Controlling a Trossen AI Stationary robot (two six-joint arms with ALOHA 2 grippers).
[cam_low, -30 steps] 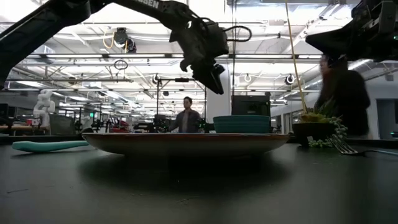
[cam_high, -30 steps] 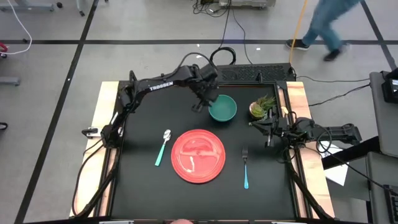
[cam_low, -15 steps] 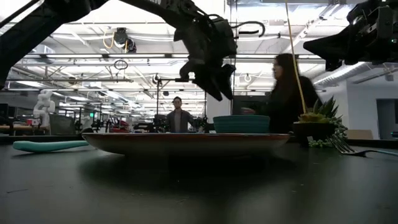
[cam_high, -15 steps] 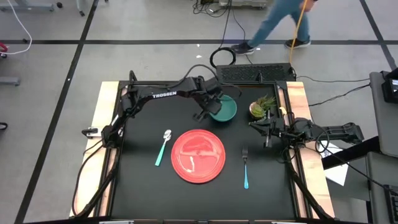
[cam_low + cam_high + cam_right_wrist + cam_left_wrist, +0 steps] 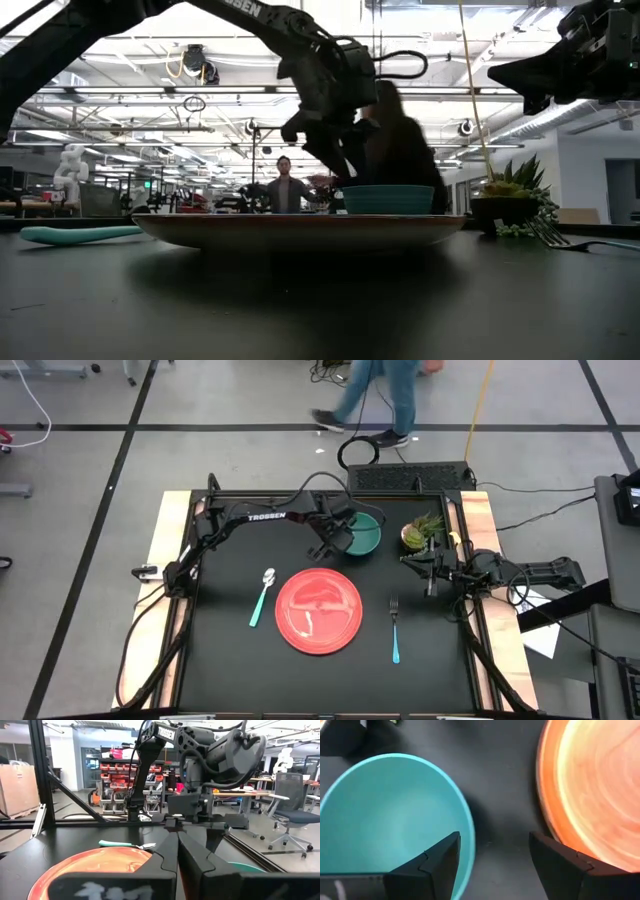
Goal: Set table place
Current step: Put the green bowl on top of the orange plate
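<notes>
The teal bowl [image 5: 368, 538] stands on the black table [image 5: 230, 660] behind the red plate [image 5: 318, 610]. My left gripper [image 5: 493, 836] is open and low over the bowl's rim [image 5: 469, 827] on the plate's side. One finger [image 5: 442, 862] hangs over the bowl's inside, the other [image 5: 555, 862] over the bare table between the bowl and the plate [image 5: 600, 785]. The mint spoon [image 5: 262, 597] lies left of the plate and the blue fork [image 5: 395, 630] lies right of it. My right gripper [image 5: 177, 851] waits shut at the table's right edge.
A small potted plant [image 5: 420, 532] stands just right of the bowl, close to my right gripper [image 5: 412, 563]. Wooden strips [image 5: 165, 560] run along the table's left and right sides. A person walks across the floor beyond the far edge.
My left gripper has come down and moved right, from beside the bowl's left side to over its near-left rim, and its fingers have opened wider. The bowl has stayed in place. A person has walked from right to left behind the table.
</notes>
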